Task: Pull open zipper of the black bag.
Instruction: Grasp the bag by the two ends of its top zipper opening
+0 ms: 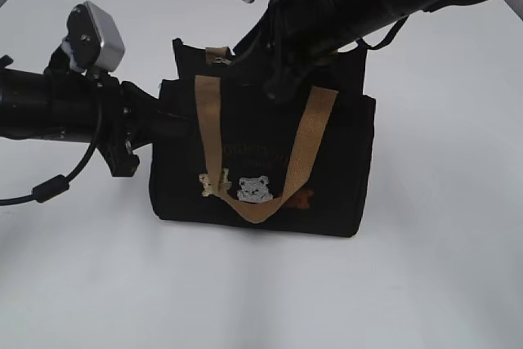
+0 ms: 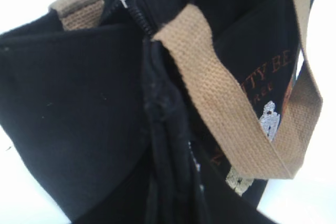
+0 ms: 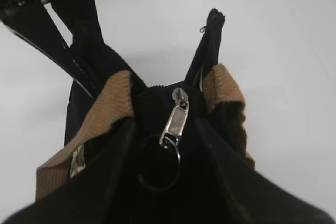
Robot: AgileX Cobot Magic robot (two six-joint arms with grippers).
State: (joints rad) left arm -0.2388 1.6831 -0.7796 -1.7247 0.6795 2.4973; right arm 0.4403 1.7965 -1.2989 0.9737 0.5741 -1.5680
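The bag (image 1: 261, 177) stands upright on the white surface (image 1: 441, 267), the left end effector (image 1: 167, 124) clamped on its left end, the right end effector (image 1: 282, 83) part-open over the top, by the zipper (image 3: 176, 116) pull.

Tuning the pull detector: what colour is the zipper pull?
Silver metal, with a round ring hanging from it; the zipper pull shows best in the right wrist view.

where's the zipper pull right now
In the right wrist view the silver zipper pull hangs at centre with its key ring below, between the tan handles at the black bag top.
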